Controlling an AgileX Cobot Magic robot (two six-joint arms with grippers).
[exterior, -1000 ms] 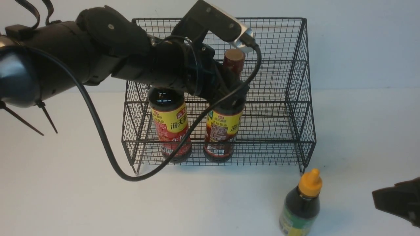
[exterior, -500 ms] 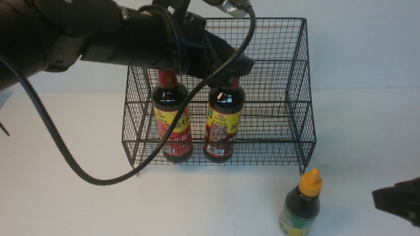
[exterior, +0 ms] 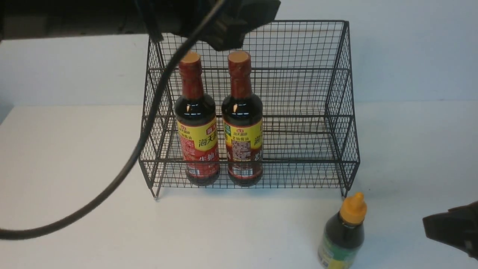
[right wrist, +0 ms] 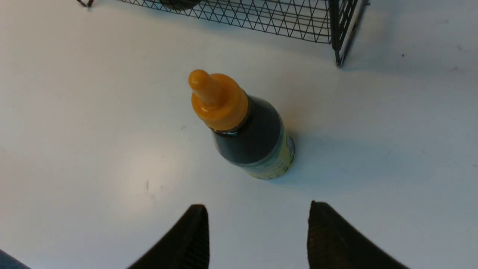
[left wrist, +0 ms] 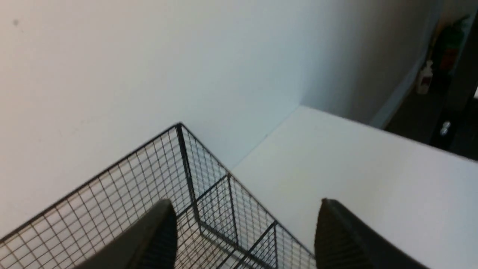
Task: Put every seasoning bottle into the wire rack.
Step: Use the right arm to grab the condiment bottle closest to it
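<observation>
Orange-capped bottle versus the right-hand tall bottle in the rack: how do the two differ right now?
The orange-capped bottle is shorter than the right-hand tall bottle. The orange-capped bottle has a pointed orange nozzle cap; the tall bottle has a flat tan cap on a red neck. The orange-capped bottle stands on the table, outside the wire rack; the tall bottle stands inside it. Both are upright, dark, and ungripped.

Two tall bottles (exterior: 197,123) (exterior: 242,123), one short bottle (exterior: 341,239), one wire rack (exterior: 338,112).

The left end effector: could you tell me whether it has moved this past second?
Yes. The left end effector rose from the neck of the right tall bottle to above the top rim of the wire rack.
</observation>
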